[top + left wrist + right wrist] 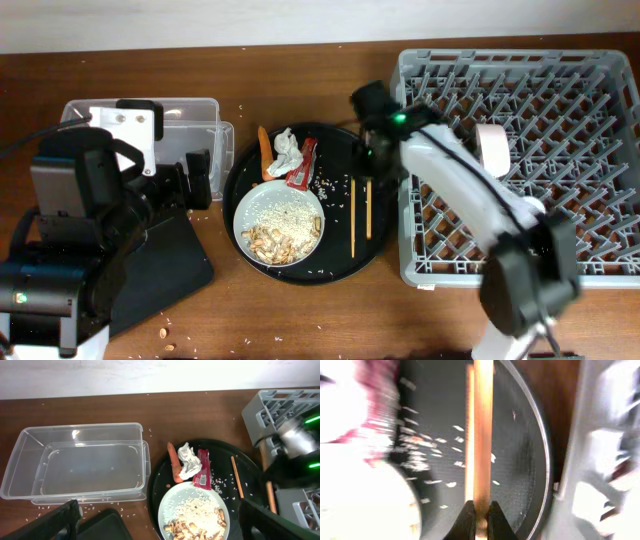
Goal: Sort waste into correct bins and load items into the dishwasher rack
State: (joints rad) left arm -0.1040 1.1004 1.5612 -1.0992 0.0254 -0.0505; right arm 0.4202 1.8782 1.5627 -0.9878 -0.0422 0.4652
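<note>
- While clamped with the right tool [366, 170] on one of the chopsticks [483, 435], held down over the round black tray [375, 250], with fingers [465, 521] pressed tight against the stick's middle.
- Just left of the gripped stick in the wrist view: its twin, lying alongside.
- Immediately right of that tool: dishwasher rack [560, 150] on the bench [300, 80].
- Left of that tool, on the round tray: red wrapper [303, 165], white tissue [285, 148] and carrot piece [264, 150], bunched together and touching.
- Left again and nearer the robot: pale grey plate [243, 212], carrying rice [285, 212] and nut scraps [280, 245].
- Across the tray from there: left tool [200, 180], spread wide, gripping nothing.
- Ahead-left of the left tool: clear tub [185, 115]; close under it: black tray bin [175, 260].
</note>
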